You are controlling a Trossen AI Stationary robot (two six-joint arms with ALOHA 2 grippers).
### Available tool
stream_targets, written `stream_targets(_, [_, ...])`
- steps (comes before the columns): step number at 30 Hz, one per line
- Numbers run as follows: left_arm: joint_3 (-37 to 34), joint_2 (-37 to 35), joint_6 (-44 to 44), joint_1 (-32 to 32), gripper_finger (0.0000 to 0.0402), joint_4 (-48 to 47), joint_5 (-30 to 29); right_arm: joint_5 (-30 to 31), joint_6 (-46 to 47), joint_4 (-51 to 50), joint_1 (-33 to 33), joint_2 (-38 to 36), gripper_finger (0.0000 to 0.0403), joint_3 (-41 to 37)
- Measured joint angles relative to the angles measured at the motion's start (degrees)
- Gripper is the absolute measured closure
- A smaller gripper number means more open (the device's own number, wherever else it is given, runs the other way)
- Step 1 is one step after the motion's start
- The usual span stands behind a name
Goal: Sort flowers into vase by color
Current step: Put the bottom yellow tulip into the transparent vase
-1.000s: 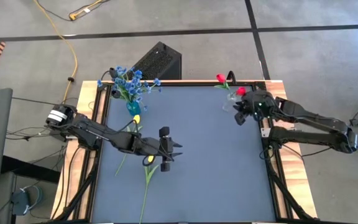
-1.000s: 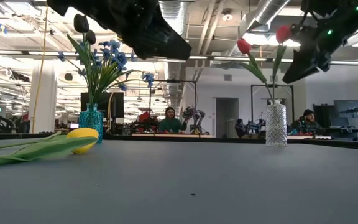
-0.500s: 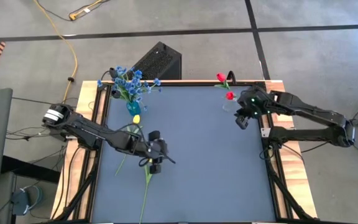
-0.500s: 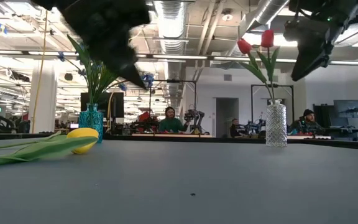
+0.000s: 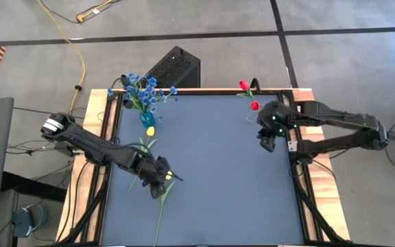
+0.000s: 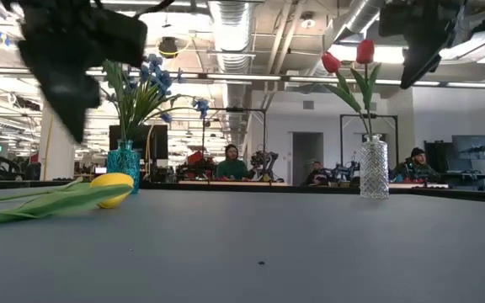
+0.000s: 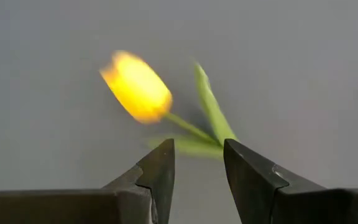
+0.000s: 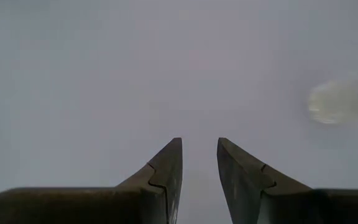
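A yellow tulip (image 7: 137,87) lies flat on the dark mat, its stem (image 5: 160,213) running toward the near edge. My left gripper (image 5: 160,184) hangs open just above it, the fingers on either side of the stem (image 7: 191,127) below the bloom, not touching. A second yellow tulip (image 5: 150,130) lies beside the blue vase (image 5: 146,118), which holds the blue blossoms (image 5: 142,89). Two red tulips (image 6: 365,50) stand in the clear vase (image 6: 375,168). My right gripper (image 5: 266,140) is open and empty on the near side of that vase.
A black box (image 5: 173,68) sits beyond the far edge behind the blue vase. Wooden frame rails (image 5: 108,137) border the mat. The middle of the mat (image 5: 218,171) is open room. People sit in the room behind (image 6: 230,160).
My left gripper has swept toward the table's left and near edges and come over the yellow tulip. The second red tulip has come away from my right gripper and stands upright in the clear vase. My right gripper has backed off toward the near edge.
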Motion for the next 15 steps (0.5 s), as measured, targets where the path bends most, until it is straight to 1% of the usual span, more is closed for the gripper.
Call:
stream_targets(2, [0.0, 0.1, -7.1, -1.5, 0.0276, 0.2, 4.0, -1.1, 2.1, -0.1, 3.5, 0.0, 0.0275, 0.0])
stream_targets(5, [0.0, 0.9, -14.5, -3.9, 0.0276, 1.9, 4.6, -1.2, 5.6, -0.2, 9.4, 0.0, 0.0275, 0.0])
stream_targets(8, [0.0, 2.1, -20.3, -5.8, 0.0276, 4.5, 3.0, 0.1, 8.4, -0.1, 15.2, 0.3, 0.0275, 0.0])
stream_targets(11, [0.0, 3.6, -25.3, -8.1, 0.0276, 6.1, -1.6, 3.8, 11.6, 0.3, 20.9, 0.7, 0.0275, -0.1])
stream_targets(15, [0.0, 7.8, -31.9, -11.5, 0.0277, 10.2, -3.2, 7.7, 14.7, 1.2, 27.8, 0.7, 0.0275, -1.5])
